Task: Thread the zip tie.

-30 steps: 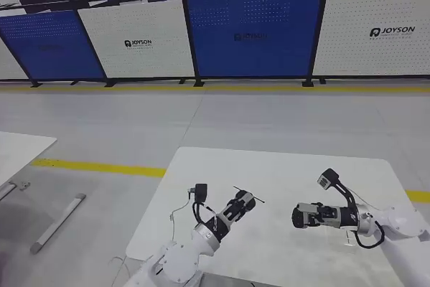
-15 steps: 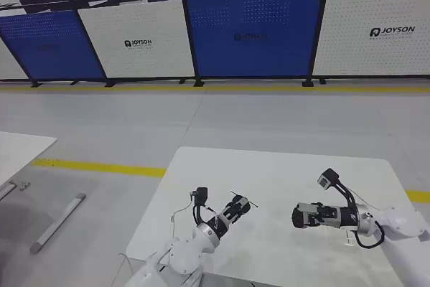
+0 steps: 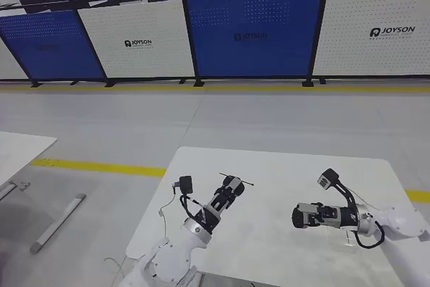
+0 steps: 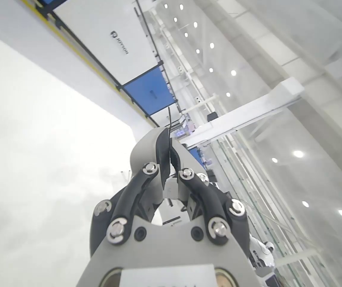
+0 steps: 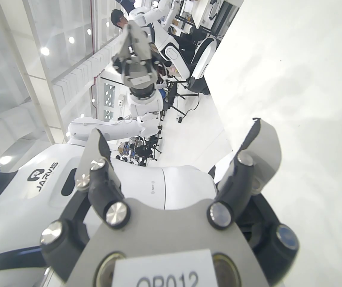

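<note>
A thin black zip tie (image 3: 237, 179) is pinched crosswise in my left gripper (image 3: 232, 185), raised over the left half of the white table (image 3: 293, 168). In the left wrist view the fingers (image 4: 162, 146) are pressed together on the tie (image 4: 169, 120), whose end sticks out past them. My right gripper (image 3: 296, 217) hovers to the right, pointing toward the left one, a clear gap apart. Its fingers (image 5: 98, 147) stand wide open with nothing between them. The right wrist view also catches the left gripper (image 5: 133, 41) farther off.
The table's left edge (image 3: 151, 208) lies close beside the left arm. Grey floor with a yellow line (image 3: 92, 166) surrounds the table. Another white table corner (image 3: 13, 154) stands at far left. Blue and white panels (image 3: 250, 36) close off the back.
My left gripper, still holding the zip tie, has shifted left and toward the far side of the table. The right arm has kept still.
</note>
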